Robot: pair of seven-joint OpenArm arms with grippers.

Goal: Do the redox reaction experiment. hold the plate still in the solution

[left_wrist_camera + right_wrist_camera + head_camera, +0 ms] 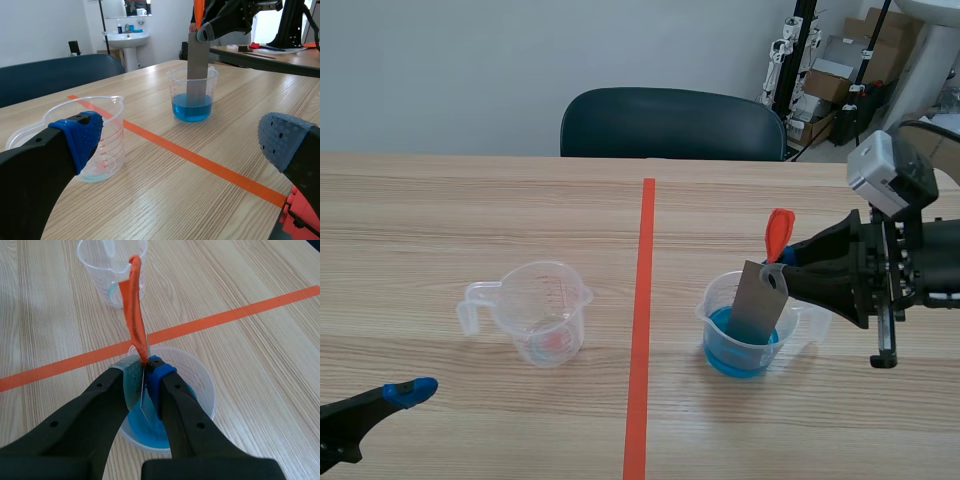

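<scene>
The wooden table fills the scene, split by an orange tape line running from 12 to 6 o'clock, with a dark chair beyond its far edge at 12. The right gripper comes in from 3 o'clock, its fingers clamped tight on the top edge of the grey plate. The left gripper sits low at 7 o'clock, fingers spread wide and holding nothing. A clear measuring cup stands at 8 o'clock from the table's middle; the beaker at 4 o'clock holds blue solution. The plate stands nearly upright in the beaker, lower end dipped in the solution. An orange ribbon sticks up from its top.
</scene>
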